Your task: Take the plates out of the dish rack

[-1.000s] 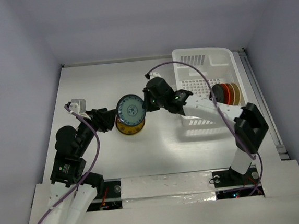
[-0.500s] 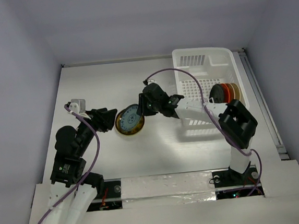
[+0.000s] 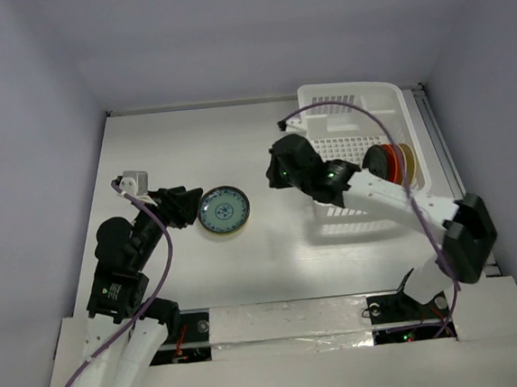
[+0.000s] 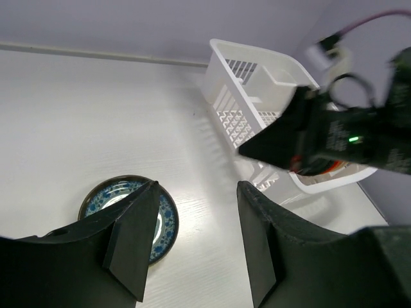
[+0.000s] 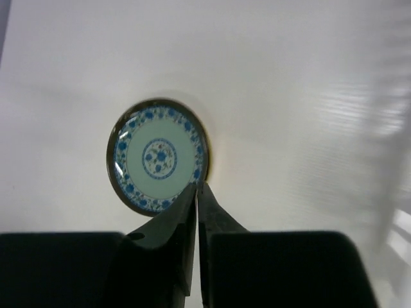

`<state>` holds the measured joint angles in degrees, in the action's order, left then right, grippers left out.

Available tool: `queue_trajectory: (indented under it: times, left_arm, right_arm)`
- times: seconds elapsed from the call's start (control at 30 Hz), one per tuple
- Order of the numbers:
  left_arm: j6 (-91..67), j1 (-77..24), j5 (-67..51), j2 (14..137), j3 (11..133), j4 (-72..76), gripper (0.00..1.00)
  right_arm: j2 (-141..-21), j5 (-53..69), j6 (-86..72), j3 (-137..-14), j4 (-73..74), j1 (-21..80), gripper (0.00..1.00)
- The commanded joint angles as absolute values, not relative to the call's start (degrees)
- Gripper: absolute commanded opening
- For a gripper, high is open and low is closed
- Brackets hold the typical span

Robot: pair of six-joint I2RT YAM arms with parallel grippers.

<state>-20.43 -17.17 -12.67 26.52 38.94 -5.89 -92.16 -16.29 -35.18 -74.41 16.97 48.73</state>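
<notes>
The teal-blue patterned plate (image 3: 224, 210) lies flat on the table left of centre, with a thin yellowish edge showing under its near side. It also shows in the right wrist view (image 5: 158, 156) and the left wrist view (image 4: 103, 196). My right gripper (image 3: 273, 172) is shut and empty, up off the table between that plate and the dish rack (image 3: 363, 148); in its own view its tips (image 5: 196, 187) stand at the plate's edge. My left gripper (image 3: 185, 206) is open and empty, just left of the plate (image 4: 198, 186). Dark, red and orange plates (image 3: 392, 161) stand on edge in the rack.
The white rack (image 4: 257, 83) takes up the far right of the table, close to the right wall rail. The right arm's black body (image 4: 334, 135) hangs in front of the rack in the left wrist view. Bare white table lies around the blue plate.
The right gripper brought the blue plate down flat where the yellow plate lay, let go of it, and drew back right toward the rack. The left arm has not moved.
</notes>
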Motion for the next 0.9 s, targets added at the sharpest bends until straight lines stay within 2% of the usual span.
queue_trajectory:
  times: [0.0,0.1,0.13,0.2,0.23,0.27,0.37,0.4,0.47,0.57,0.87]
  left_arm:
    - [-20.13,-16.96,-13.27,26.46,41.22,-3.78,0.47]
    - [-20.13,-16.96,-13.53,26.19,41.22,-3.69,0.38]
    - [-20.13,-16.96,-13.45,26.19,41.22,-3.60,0.25]
    - [-20.13,-16.96,-13.62,26.19,41.22,-3.60,0.14]
    - [-20.13,-16.96,-13.54,26.10,41.22,-3.60,0.08]
    - [-20.21,-16.96,-13.54,26.02,41.22,-3.78,0.07]
    - [-20.21,-16.96,-13.62,26.02,41.22,-3.69,0.07]
    - [-20.21,-16.96,-13.71,26.02,41.22,-3.69,0.09]
    - [-20.21,-16.96,-13.62,26.02,41.31,-3.78,0.14]
    - [-20.21,-16.96,-13.62,25.93,41.31,-3.78,0.17]
    - [-20.13,-17.49,-13.45,25.58,41.48,-3.78,0.17]
  right_arm:
    - [-80.98,-32.67,-32.79,-72.78,24.93,47.21,0.04]
    - [-75.69,-39.71,-32.52,-70.59,30.39,41.78,0.01]
    - [-72.11,-40.25,-32.17,-68.49,31.02,39.75,0.01]
    - [-68.57,-40.69,-30.51,-66.02,31.99,35.53,0.08]
    - [-65.94,-40.52,-29.98,-64.00,32.34,31.51,0.14]
    - [-65.05,-40.08,-29.10,-63.20,32.69,29.64,0.21]
    - [-64.42,-39.29,-26.02,-62.14,34.97,24.44,0.42]
    - [-64.68,-39.72,-24.88,-62.05,36.20,23.48,0.43]
    - [-65.47,-40.16,-23.65,-61.96,36.82,20.15,0.41]
    - [-66.44,-35.71,-21.10,-62.49,36.22,16.89,0.31]
    - [-75.58,-35.16,-20.04,-65.13,37.53,13.89,0.30]
